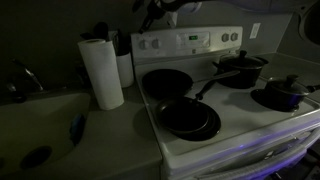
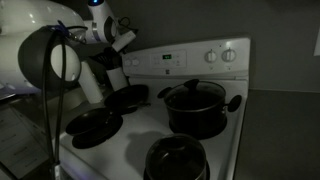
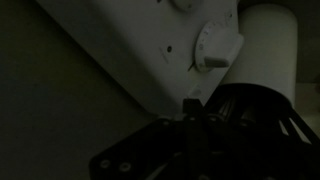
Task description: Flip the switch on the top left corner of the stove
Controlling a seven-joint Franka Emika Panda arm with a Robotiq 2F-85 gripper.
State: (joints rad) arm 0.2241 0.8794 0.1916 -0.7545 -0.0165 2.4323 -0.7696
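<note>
In an exterior view, the white stove (image 1: 240,112) stands on the right, next to the grey counter (image 1: 60,150) with the paper roll (image 1: 100,72) on it. The stove has dark pans and pots on top. Its back panel (image 1: 190,41) stands up at the far side. The tool (image 1: 158,11) hangs up high, just above the left end of that panel. It does not seem to touch the panel. The room is dark and the tool is only a dark shape, but it is shut.

In an exterior view from another side, the big robot arm (image 2: 45,55) fills the left. The tool (image 2: 118,42) points toward the left end of the back panel (image 2: 190,62). It looks near the panel but apart from it. A big black pot (image 2: 195,106) sits on the stove (image 2: 140,125).

In the wrist view, the white panel (image 3: 130,45) is close, with a round knob (image 3: 216,47) and a small dark dot (image 3: 168,47) beside it. I cannot tell if that dot is the switch. The tool (image 3: 195,125) is a dark shape at the bottom, and its state is hidden here.

I think the reaching part is nearly done. The switch looks not yet pressed. What is left is to move in the last bit and flip it.
</note>
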